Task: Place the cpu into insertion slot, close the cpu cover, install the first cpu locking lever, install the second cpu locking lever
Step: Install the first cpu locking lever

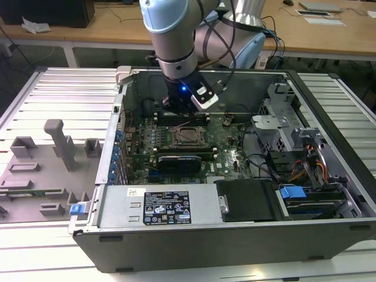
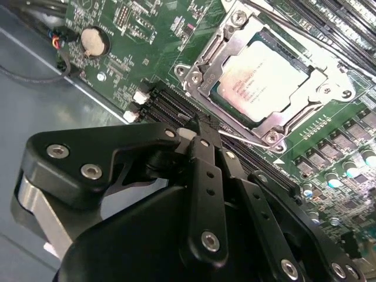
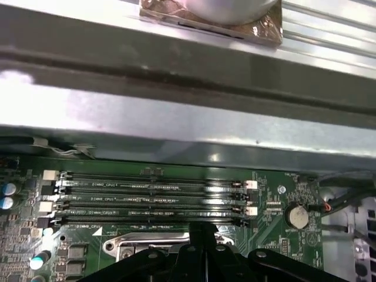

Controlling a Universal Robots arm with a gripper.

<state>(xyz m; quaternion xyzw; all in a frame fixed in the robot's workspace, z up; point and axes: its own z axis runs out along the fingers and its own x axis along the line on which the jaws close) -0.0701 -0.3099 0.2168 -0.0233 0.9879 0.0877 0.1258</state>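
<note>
Holds black claw (image 2: 198, 129) clenched, fingertips together at the end of thin silver wire locking lever (image 2: 249, 140), seemingly to push it. Shows small square silver-topped cpu (image 2: 267, 79) seated in black-rimmed insertion slot (image 1: 189, 136), pinned beneath lowered silver frame cpu cover (image 2: 226, 51).

In the second wrist view the black jointed hand (image 2: 197, 126) covers the ends of the long black memory slots (image 2: 167, 103) beside the thin square silver cpu cover (image 2: 205, 67). One end of a thin silver wire lever (image 2: 249, 140) along the cover is hidden behind it. In the first wrist view the hand hides most of the cover. In the exterior view the cover's latching is too small to tell.
</note>
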